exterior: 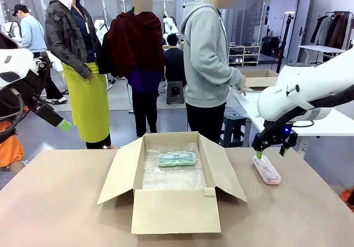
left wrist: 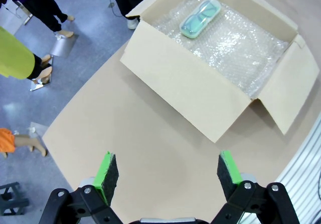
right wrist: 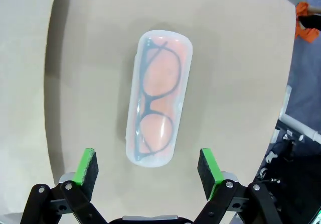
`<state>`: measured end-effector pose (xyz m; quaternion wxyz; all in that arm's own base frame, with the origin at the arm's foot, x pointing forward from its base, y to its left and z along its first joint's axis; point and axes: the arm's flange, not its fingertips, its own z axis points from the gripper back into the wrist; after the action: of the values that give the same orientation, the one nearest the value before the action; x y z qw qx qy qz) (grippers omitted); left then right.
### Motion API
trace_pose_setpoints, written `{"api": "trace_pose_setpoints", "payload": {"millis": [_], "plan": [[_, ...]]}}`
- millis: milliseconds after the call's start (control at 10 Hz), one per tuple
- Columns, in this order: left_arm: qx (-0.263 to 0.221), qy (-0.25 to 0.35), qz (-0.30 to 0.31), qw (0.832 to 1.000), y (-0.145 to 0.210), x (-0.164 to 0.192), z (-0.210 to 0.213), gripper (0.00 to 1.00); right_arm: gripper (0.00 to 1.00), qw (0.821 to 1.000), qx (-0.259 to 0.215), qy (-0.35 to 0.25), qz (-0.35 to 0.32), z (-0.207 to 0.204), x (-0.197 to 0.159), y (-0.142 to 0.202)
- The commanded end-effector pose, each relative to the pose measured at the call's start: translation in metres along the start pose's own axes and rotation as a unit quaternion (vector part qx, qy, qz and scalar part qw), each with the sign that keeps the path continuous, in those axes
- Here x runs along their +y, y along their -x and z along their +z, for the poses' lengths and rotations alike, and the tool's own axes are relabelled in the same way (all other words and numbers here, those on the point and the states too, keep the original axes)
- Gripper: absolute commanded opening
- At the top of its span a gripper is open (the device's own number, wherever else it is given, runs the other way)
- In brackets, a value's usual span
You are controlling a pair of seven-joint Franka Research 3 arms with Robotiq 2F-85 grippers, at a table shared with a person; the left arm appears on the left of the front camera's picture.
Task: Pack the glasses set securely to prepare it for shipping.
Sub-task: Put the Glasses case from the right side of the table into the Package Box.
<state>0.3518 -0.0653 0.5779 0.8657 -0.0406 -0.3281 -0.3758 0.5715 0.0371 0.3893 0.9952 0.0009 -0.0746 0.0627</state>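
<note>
My right gripper [exterior: 270,153] hangs over the right side of the table [exterior: 55,202], jaws spread wide and gripping nothing; straight below it lies the pinkish case [right wrist: 158,96], flat on the tabletop, dark glasses frames showing through its clear lid. In my right wrist view the case runs lengthwise away from me, and my two green pads [right wrist: 89,158] stand either side of its near end, bare table showing between each pad and the case; whether a fingertip touches it I cannot tell from the front.

The cardboard box [exterior: 176,208] sits in the middle of the table, all its flaps folded out; bubble wrap [exterior: 171,175] lines its floor. The mint-green case [exterior: 177,159] lies on that wrap toward the box's far wall, green frames visible inside; it is well apart from the pinkish case, which lies outside the box, just beyond the right flap.

My left gripper [left wrist: 166,156] is up and off to the left, high above the table's left part, jaws wide apart and empty; from its wrist camera I look down on the open box and the mint-green case inside. People stand beyond the far edge of the table.
</note>
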Motion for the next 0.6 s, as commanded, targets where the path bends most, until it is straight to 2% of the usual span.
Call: {"api": "trace_pose_setpoints", "payload": {"millis": [0,500], "plan": [[-0.001,-0.002,-0.005,1.0,0.001,0.001,0.001,1.0,1.0,0.999,0.012,-0.008,-0.039,-0.012,0.002,-0.012],[-0.001,-0.002,-0.005,1.0,0.001,0.001,0.001,1.0,1.0,0.997,0.023,-0.012,-0.066,-0.05,-0.008,-0.017]]}}
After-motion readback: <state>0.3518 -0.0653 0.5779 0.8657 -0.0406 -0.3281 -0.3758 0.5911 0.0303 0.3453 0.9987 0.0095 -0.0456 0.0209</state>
